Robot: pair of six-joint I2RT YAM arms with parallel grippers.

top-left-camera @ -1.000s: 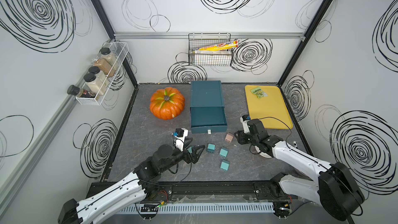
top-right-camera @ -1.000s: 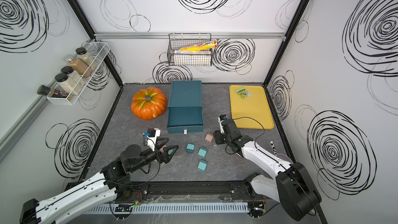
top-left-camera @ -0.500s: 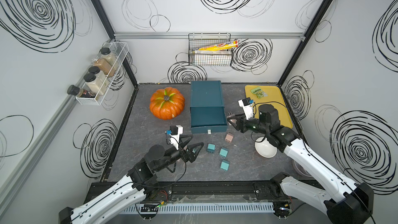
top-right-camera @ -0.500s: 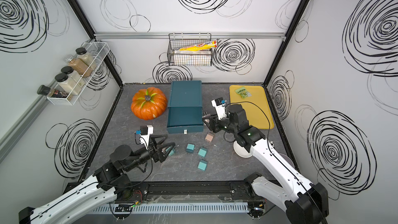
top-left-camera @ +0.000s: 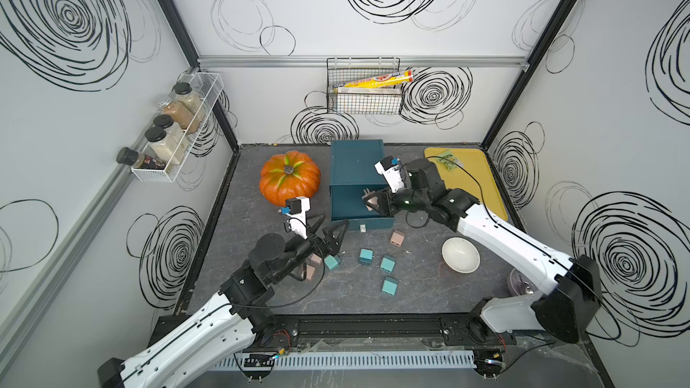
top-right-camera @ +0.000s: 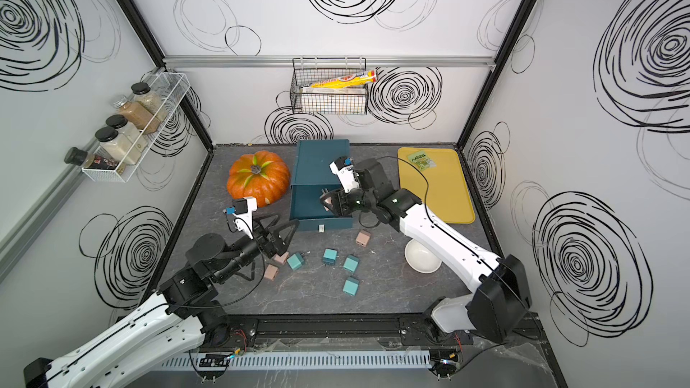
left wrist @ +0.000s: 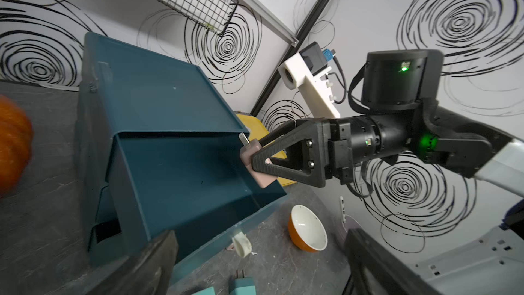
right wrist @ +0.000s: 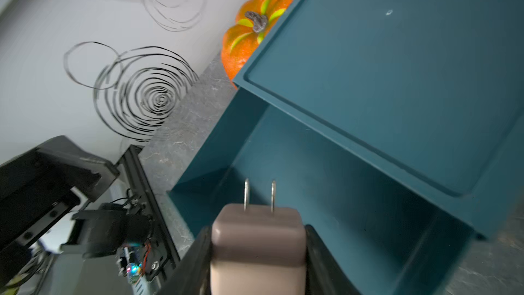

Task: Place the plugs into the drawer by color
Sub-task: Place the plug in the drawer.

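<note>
Your right gripper point(top-left-camera: 371, 202) grips a pink plug point(right wrist: 257, 239) over the open drawer point(top-left-camera: 353, 214). Your left gripper point(top-left-camera: 335, 219) hangs wide open just left of it, above seven plugs point(top-right-camera: 296, 261) on the near table point(top-left-camera: 410, 293).

The dark teal boxy plastic chest of drawers point(top-left-camera: 356, 160) has its top drawer point(top-left-camera: 347, 207) pulled open and empty, one dusty pink rounded-cube plug point(right wrist: 258, 239) held above it, while four teal plugs point(top-left-camera: 366, 256) and three pink ones point(top-left-camera: 397, 237) lie scattered in front.
</note>
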